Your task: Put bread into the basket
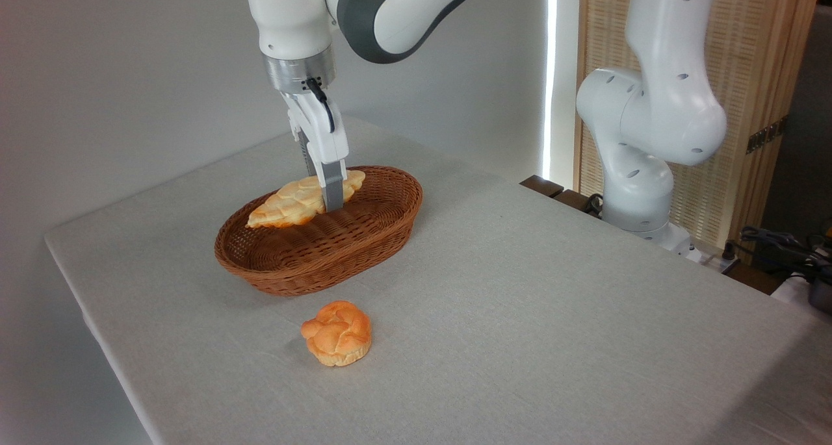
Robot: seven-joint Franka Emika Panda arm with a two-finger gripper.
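The table (pixel 520 315) (draped in pale grey cloth) carries a wicker basket (pixel 338 250) and, just in front, a knotted bun (pixel 337 333).

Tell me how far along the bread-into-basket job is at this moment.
Done: the long braided bread is picked up and carried over the wicker basket. In hand: the hand is letting go of it near its middle, about level with the rim, apparently not yet resting on the bottom. Left: finish the release, withdraw. The small round bun sits on the table, outside the basket.
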